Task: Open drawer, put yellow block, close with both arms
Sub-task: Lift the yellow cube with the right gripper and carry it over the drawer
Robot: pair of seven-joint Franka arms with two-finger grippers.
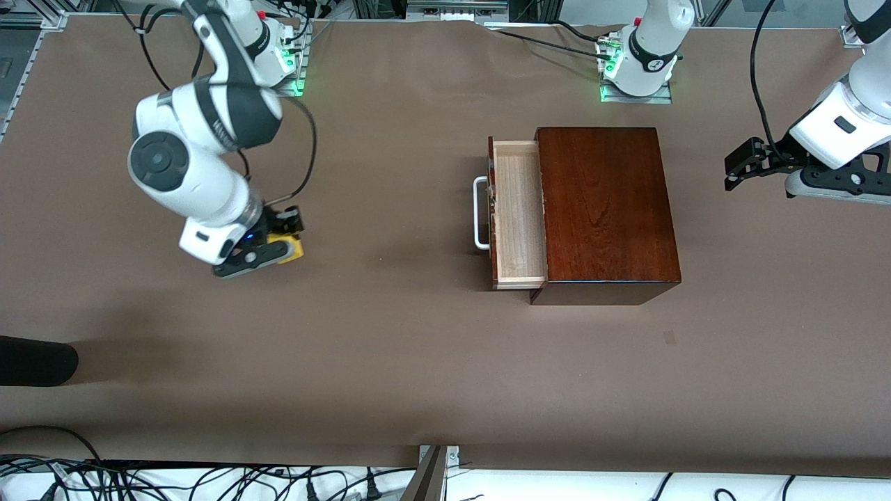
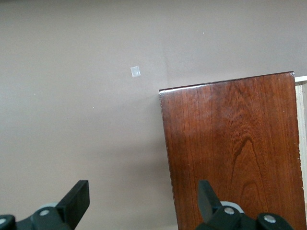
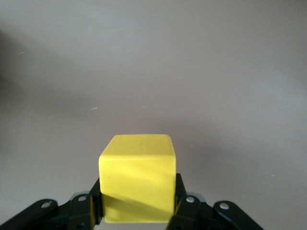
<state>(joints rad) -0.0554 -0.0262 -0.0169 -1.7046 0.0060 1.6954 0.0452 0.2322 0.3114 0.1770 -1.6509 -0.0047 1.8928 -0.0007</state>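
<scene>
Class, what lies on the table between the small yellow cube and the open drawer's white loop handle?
Only bare brown table between the yellow cube and the handle, per the front view.

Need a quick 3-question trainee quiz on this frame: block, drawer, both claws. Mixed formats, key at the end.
1. True or false: the drawer is pulled out of the wooden box.
2. What does the right claw hold? A) the drawer's white handle B) the yellow block C) nothing
3. Fill in: the left claw hangs open and ____, up at the left arm's end of the table.

Key: 1. true. 2. B; its fingers are shut on the cube's sides, at the right arm's end of the table. 3. empty.
</scene>
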